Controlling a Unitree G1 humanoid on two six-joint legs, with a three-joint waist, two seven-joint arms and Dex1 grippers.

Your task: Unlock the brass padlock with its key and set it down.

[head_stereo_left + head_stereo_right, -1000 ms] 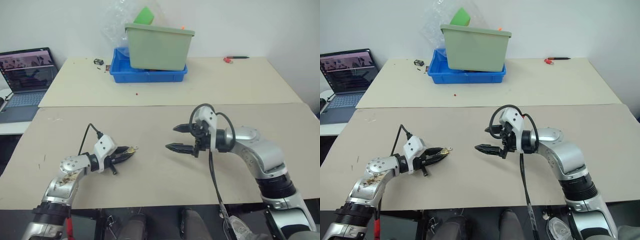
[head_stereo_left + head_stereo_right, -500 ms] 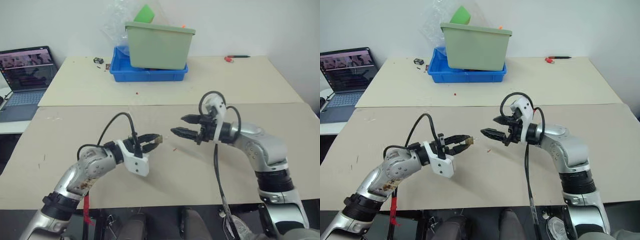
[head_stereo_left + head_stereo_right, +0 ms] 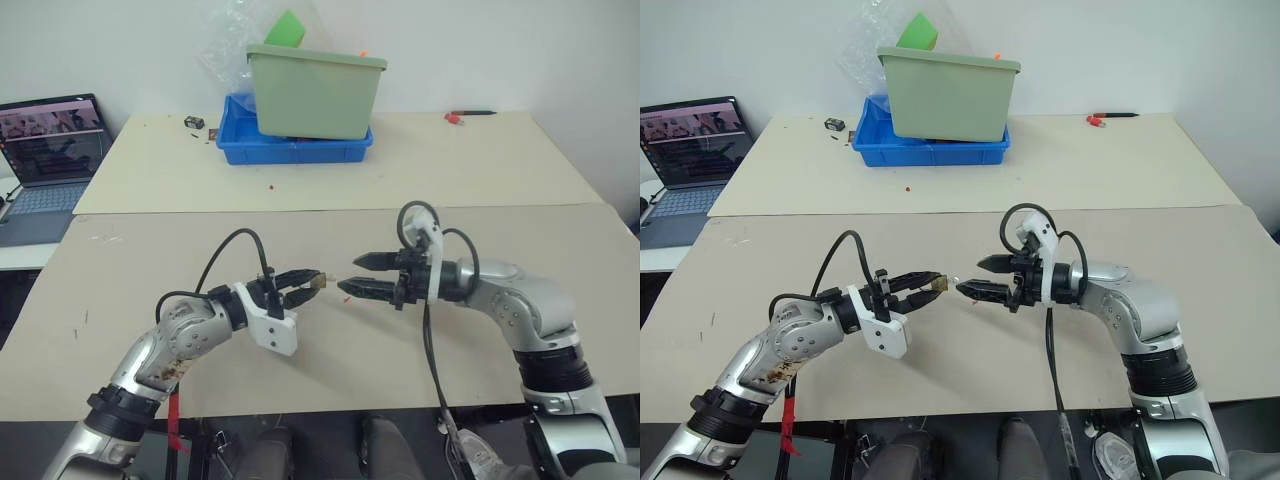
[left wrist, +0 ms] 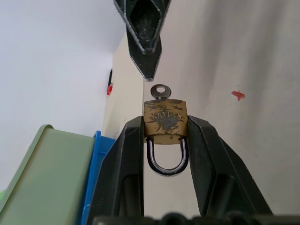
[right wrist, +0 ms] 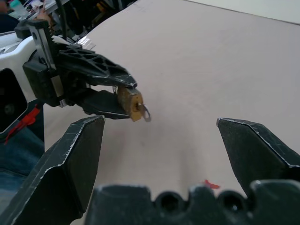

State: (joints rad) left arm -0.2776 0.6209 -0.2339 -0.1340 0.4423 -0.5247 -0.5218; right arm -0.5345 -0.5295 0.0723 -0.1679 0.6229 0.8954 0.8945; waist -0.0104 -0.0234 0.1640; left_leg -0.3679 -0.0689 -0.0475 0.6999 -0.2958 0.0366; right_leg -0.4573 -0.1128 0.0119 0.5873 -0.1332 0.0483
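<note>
Pinching the brass padlock (image 4: 165, 118) mid-frame above the table (image 3: 330, 350), left gripper (image 3: 312, 281) jaws pressed on its flat sides; right gripper (image 3: 350, 274) jaws spread. Judged light, stiff, slippery; best taken by the sides of its brass body.

Near beige table (image 3: 330, 370) lying bare apart from tiny red speck (image 3: 978, 300) resting on top. Far beige table (image 3: 450, 170) butting against near one along straight seam. Blue tray (image 3: 296, 150) sitting on far table, green bin (image 3: 315, 90) standing in tray. Small dark object (image 3: 196, 123) lying just beside tray. Red-tipped pen (image 3: 468, 116) lying toward far right side. Red speck (image 3: 272, 186) resting near seam. Open laptop (image 3: 52, 150) sitting on separate surface at left.
</note>
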